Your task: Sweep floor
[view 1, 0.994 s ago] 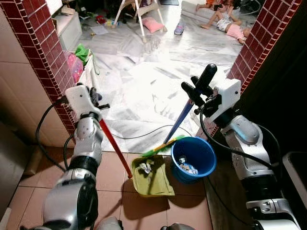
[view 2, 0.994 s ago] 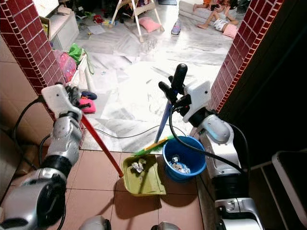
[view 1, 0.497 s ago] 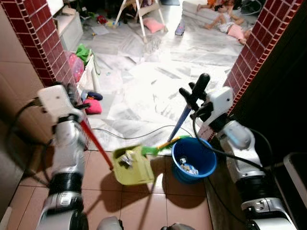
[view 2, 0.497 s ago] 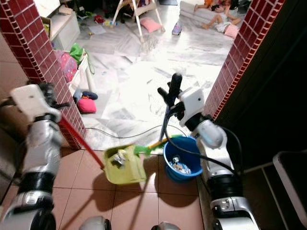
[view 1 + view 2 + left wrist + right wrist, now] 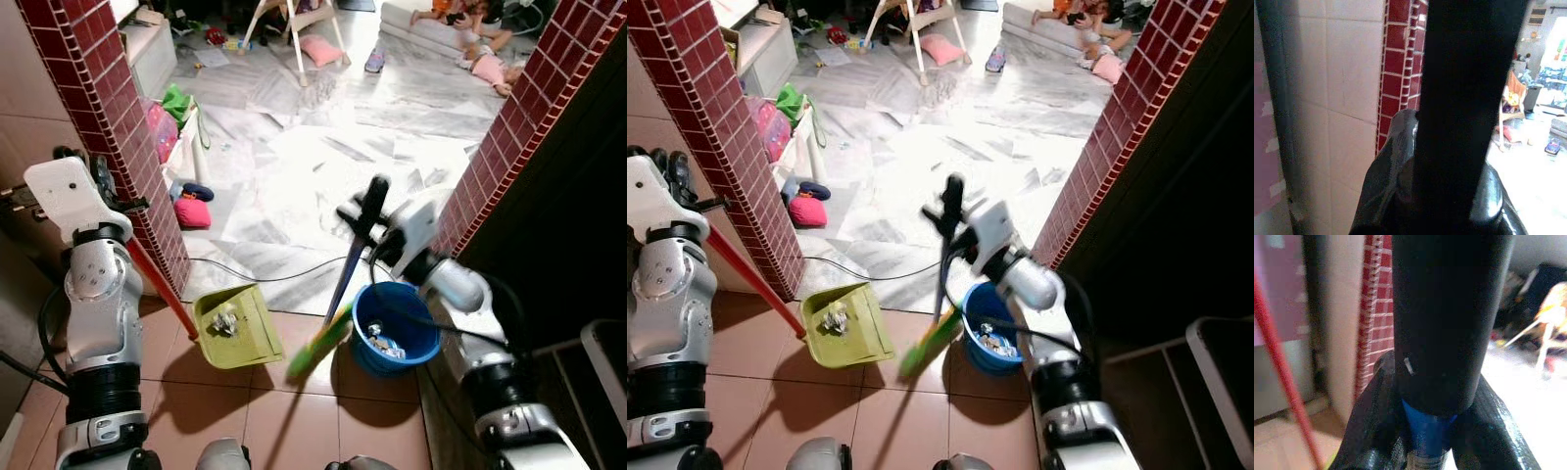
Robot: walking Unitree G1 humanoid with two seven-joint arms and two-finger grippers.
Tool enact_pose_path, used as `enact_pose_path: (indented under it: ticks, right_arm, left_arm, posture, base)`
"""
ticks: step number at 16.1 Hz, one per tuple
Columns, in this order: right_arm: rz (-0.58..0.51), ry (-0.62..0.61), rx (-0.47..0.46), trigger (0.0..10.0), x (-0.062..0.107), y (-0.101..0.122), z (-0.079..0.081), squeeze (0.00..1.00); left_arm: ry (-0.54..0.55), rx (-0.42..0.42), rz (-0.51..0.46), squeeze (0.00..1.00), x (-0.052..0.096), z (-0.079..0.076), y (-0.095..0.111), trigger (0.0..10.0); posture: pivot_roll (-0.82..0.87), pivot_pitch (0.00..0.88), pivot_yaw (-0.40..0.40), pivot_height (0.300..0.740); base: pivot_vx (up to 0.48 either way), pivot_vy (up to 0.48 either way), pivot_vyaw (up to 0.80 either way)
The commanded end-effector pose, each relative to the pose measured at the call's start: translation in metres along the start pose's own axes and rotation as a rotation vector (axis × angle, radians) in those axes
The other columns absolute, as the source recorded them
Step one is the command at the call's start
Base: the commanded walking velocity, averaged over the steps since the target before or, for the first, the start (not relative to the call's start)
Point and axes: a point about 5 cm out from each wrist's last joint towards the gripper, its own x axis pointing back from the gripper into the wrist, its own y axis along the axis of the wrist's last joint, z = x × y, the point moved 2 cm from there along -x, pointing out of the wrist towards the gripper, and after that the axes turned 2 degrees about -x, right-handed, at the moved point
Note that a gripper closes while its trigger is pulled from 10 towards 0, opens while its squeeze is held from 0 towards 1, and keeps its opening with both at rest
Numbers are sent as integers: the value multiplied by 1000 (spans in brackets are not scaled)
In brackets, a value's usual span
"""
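Beside round blue plastic bucket [image 5: 396, 327], flat green dustpan [image 5: 235, 326].

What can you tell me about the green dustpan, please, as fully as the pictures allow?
The dustpan is a yellow-green tray that looks like plastic, on a long red handle running up to the left gripper, which holds it. It is tilted and seems raised off the terracotta tiles, its shadow beneath it. Crumpled pale scraps lie inside. It sits beside the red brick pillar, left of the blue bucket and apart from the green broom head.

A lived-in home: toys [image 5: 192, 210], cushion [image 5: 321, 50], marble floor [image 5: 294, 186].
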Motion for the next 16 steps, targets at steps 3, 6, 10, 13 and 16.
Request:
enact_pose_path:
  ticks: [3, 6, 10, 13, 16]
  right_arm:
    - [33, -121, -72, 10000, 13, -12, -2, 0]
    - [62, -148, -39, 10000, 28, -22, 8, 0]
    - [12, -116, -57, 10000, 36, -13, 19, 0]
    - [23, -144, -34, 10000, 51, -12, 8, 0]
    - [89, -155, 14, 10000, 76, -15, -6, 0]
  left_arm:
    - [-68, 4, 85, 0, 9, -15, -16, 10000]
    - [-117, -44, 173, 0, 22, -20, -39, 10000]
    - [-147, -45, 214, 0, 38, -19, -47, 10000]
    - [-177, 72, 199, 0, 46, -32, -43, 10000]
    - [-190, 165, 197, 0, 47, -39, -42, 10000]
  posture:
    - [12, 0, -56, 740]
    - [6, 0, -49, 740]
    - [16, 0, -24, 740]
    - [18, 0, -36, 740]
    - [0, 0, -43, 740]
  base:
    - [0, 0, 0]
    - [0, 0, 0]
    - [0, 0, 0]
    - [0, 0, 0]
    - [0, 0, 0]
